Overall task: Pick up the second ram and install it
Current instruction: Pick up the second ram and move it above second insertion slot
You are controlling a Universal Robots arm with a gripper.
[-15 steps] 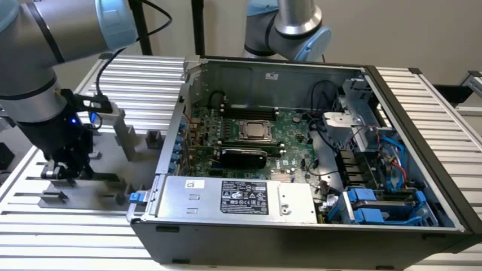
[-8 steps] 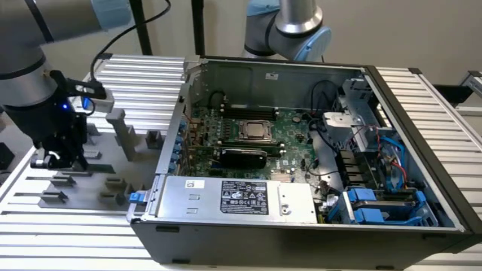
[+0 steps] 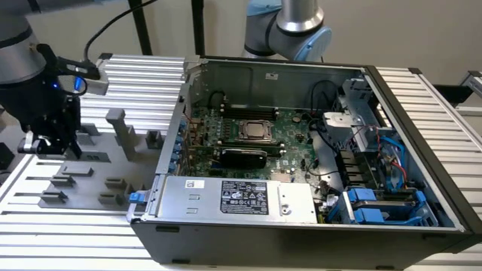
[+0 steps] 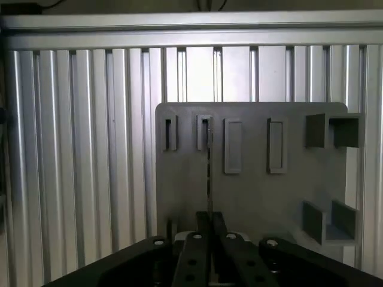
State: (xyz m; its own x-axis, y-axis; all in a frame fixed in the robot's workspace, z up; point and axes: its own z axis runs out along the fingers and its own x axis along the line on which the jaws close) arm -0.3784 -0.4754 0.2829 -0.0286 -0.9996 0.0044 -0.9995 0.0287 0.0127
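The gripper (image 4: 210, 222), clamped on the edge-on ram (image 4: 209, 173) over the fixture (image 4: 257, 203), could let it tilt if the pinch sits off-centre.

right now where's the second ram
In the wrist view the second ram stands edge-on, pinched by the gripper, over the grey fixture plate at the exterior view's left.

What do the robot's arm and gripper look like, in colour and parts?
The arm is silver-grey. The gripper is black, with a blue light, a grey box beside it and a black cable looping above. Its black fingers carry round screw heads.
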